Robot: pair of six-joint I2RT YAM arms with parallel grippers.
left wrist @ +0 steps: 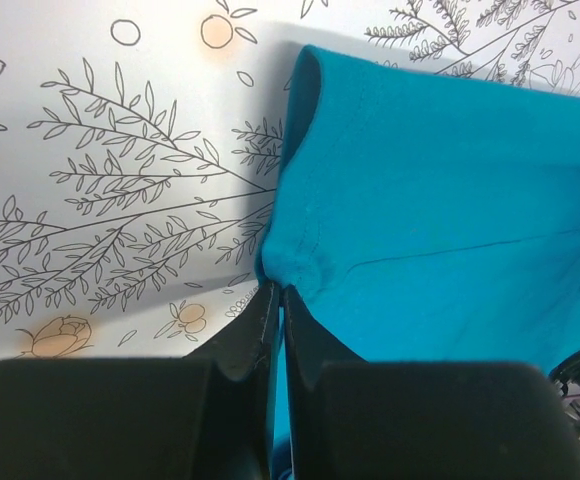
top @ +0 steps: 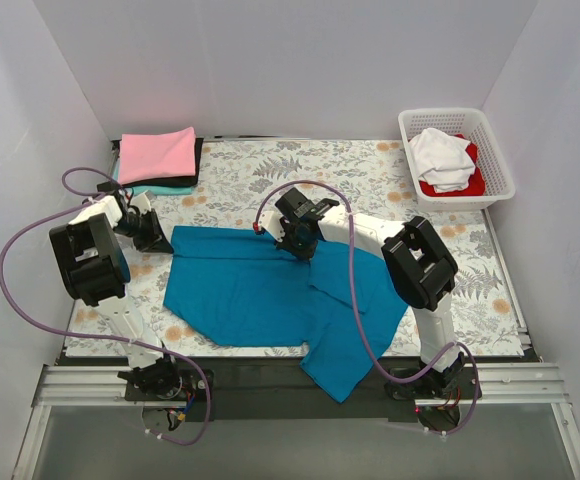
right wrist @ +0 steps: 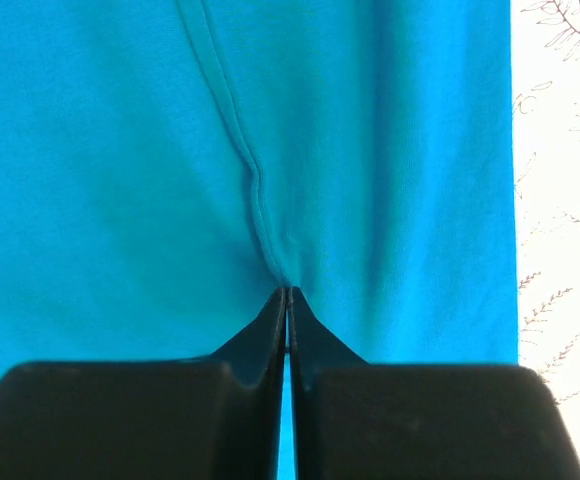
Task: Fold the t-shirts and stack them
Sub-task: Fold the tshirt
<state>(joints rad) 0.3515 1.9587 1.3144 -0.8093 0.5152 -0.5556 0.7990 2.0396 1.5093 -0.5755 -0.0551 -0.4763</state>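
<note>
**Overhead view.** A deep teal-blue soft cloth t-shirt lies spread and partly folded across the middle of the counter. The counter is covered by a grey-and-orange floral table cloth. One lower lobe of the garment hangs past the near edge, between the two arm bases. The left end effector sits at the shirt's far-left corner. The right end effector sits just inside the far edge, near the centre.

At the far-left corner of the counter, well apart from the teal-blue t-shirt, is a stack of folded garments. A pink folded t-shirt is on top, a black folded t-shirt is beneath it, and an aqua folded t-shirt is lowest. At the far-right corner stands a white plastic lattice basket. It contains a crumpled white t-shirt lying on a red t-shirt.

**Left wrist view.** The left end effector is clenched, pinching the hemmed corner of the teal-blue t-shirt. The cloth puckers at the fingertips, and the floral table cloth is exposed to the left.

**Right wrist view.** The right end effector is likewise clenched, its black fingers pressed together on a stitched seam of the teal-blue t-shirt. The fabric gathers into a small ridge there. A strip of the floral table cloth shows at the right margin.
</note>
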